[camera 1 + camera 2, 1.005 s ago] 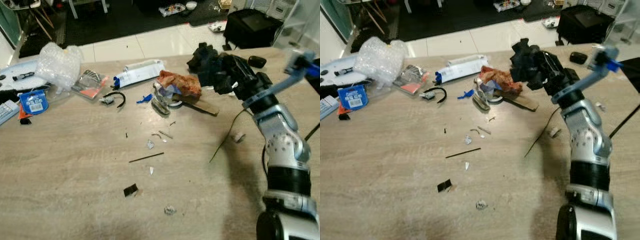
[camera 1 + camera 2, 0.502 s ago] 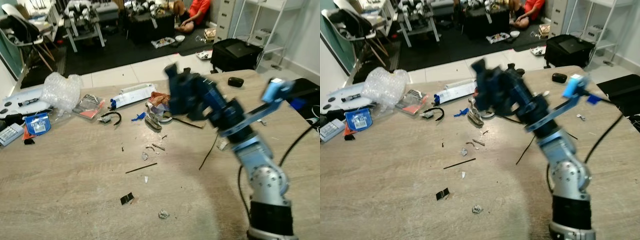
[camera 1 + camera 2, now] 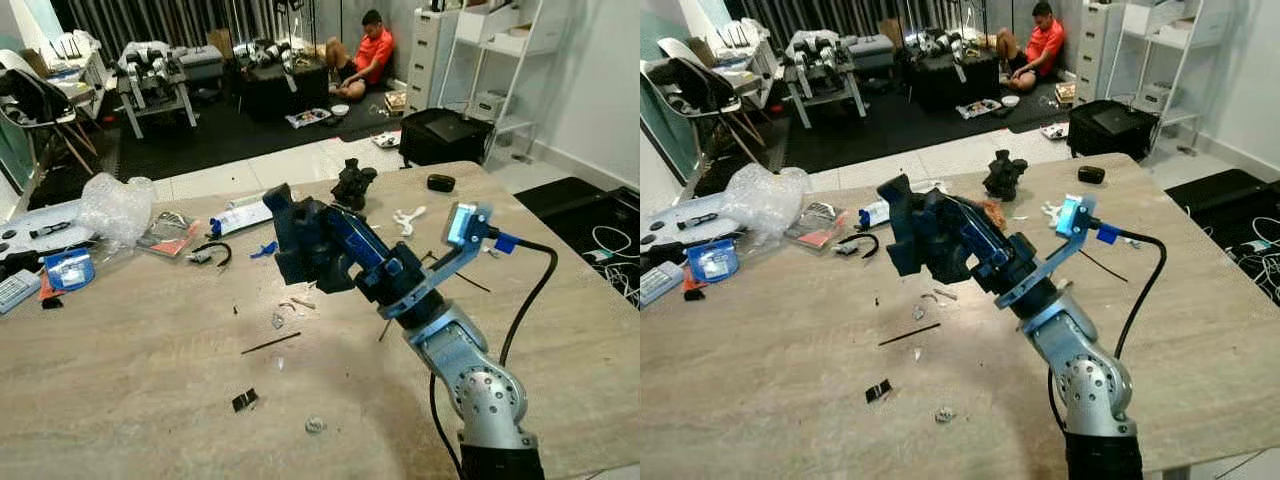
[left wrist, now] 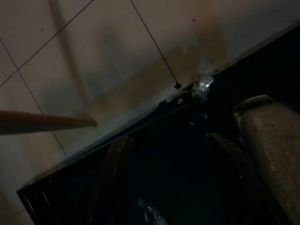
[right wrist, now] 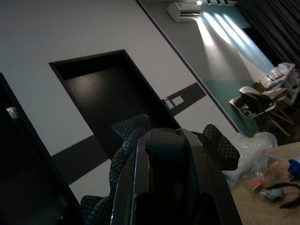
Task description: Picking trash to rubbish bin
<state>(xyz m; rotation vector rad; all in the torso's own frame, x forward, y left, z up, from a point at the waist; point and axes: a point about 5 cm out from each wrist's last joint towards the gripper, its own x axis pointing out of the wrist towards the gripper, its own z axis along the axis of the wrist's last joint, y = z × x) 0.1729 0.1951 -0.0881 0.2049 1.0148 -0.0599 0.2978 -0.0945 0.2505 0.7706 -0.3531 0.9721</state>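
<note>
My right gripper (image 3: 300, 240) is raised above the middle of the wooden table (image 3: 130, 340), shut on a dark blue textured piece of trash (image 3: 912, 235). In the right wrist view the fingers (image 5: 166, 178) sit close together with that textured piece (image 5: 129, 136) around them. Trash lies across the table: bubble wrap (image 3: 115, 205), a white and blue packet (image 3: 240, 217), a black lump (image 3: 353, 185), a thin stick (image 3: 270, 343) and small scraps (image 3: 245, 400). The left wrist view is dark, with two fingers (image 4: 112, 178) held apart above floor tiles.
A blue packet (image 3: 65, 268) and flat items lie at the table's left edge. A cable (image 3: 530, 290) runs off my right arm. Beyond the table a person (image 3: 372, 55) sits on the floor, near a black case (image 3: 450, 135), chairs and shelves.
The camera has tilted up, so more of the room shows. My right arm has lifted from the trash pile at the far right and swung left and up with the dark piece.
</note>
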